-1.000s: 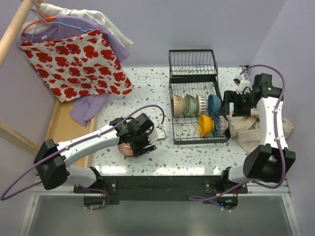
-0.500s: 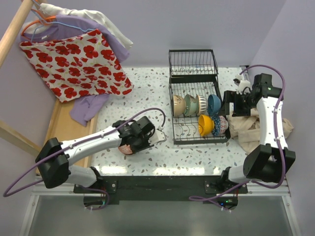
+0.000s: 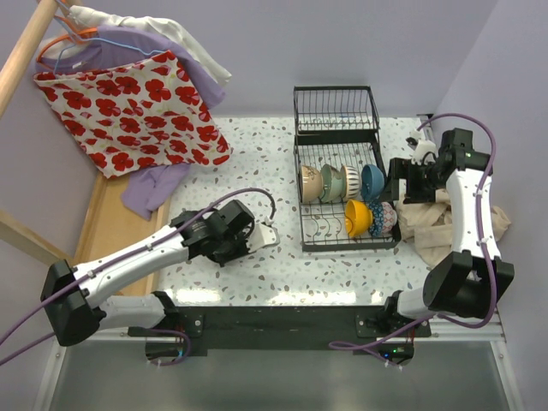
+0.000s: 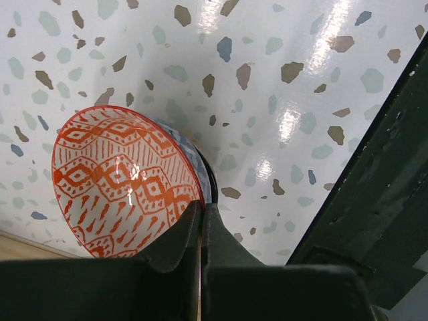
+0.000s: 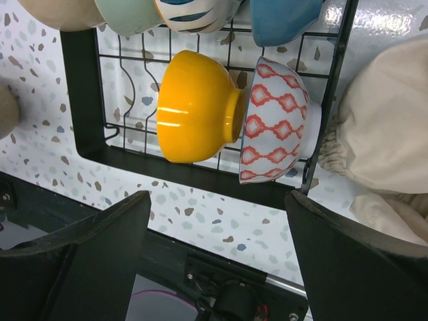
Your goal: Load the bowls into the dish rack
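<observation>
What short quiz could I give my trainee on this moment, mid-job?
1. True or false: the left end effector is shut on the rim of the red-patterned bowl.
2. In the dish rack, the orange-yellow bowl sits next to: A) a red-and-white diamond bowl; B) a glass; C) a plate.
3. Fill in: the right end effector is ____.
Key: 1 true; 2 A; 3 open.
</observation>
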Controlling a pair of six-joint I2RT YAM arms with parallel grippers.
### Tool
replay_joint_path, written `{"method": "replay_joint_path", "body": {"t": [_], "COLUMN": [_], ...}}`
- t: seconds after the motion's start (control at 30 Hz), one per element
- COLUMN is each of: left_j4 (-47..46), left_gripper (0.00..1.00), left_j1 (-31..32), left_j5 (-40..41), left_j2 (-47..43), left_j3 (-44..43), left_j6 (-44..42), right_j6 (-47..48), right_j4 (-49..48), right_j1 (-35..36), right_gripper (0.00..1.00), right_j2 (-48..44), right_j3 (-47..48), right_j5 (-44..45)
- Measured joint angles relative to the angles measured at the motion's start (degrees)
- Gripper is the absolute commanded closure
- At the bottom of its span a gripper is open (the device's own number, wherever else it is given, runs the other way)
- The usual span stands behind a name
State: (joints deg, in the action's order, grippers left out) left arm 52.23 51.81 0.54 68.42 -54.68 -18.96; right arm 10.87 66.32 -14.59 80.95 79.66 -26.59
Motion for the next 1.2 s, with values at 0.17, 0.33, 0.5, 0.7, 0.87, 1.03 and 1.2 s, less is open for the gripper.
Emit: {"method": "replay_joint_path", "body": {"t": [0.17, 0.33, 0.5, 0.7, 0.87, 1.03, 1.2], "left_j4": [1.0, 1.4, 0.3, -5.5, -8.0, -10.9, -14.6], "left_gripper": [1.0, 1.0, 1.0, 1.0, 1.0, 1.0, 1.0], "left_j1": [-2.7, -3.5, -3.5, -3.5, -3.5, -3.5, -3.8], "left_j5": [-0.9, -2.4, -4.0, -6.0, -7.2, -9.2, -14.7], "left_j2": [-2.4, -2.7, 0.8, 7.7, 10.4, 11.3, 12.7], "left_j3": [-0.9, -4.7, -12.1, -21.5, -25.7, -27.2, -28.0], "left_j6": [-1.0, -1.8, -2.3, -2.3, -2.0, 0.2, 5.1], "right_j6": [-1.0, -1.9, -1.9, -1.7, -1.9, -3.4, -4.6], "right_j4": [0.0, 0.0, 0.0, 0.2, 0.0, -0.3, -0.4], "right_j1": [0.0, 0.0, 0.0, 0.0, 0.0, 0.0, 0.0], "right_gripper": [0.14, 0.15, 0.15, 0.15, 0.14, 0.14, 0.14], "right_j2": [0.0, 0.0, -0.1, -2.1, -5.7, -8.3, -7.8], "right_j3": [0.0, 0.2, 1.5, 5.4, 9.2, 9.9, 9.9], "right_j5": [0.0, 0.0, 0.3, 2.3, 3.7, 5.2, 6.2]}}
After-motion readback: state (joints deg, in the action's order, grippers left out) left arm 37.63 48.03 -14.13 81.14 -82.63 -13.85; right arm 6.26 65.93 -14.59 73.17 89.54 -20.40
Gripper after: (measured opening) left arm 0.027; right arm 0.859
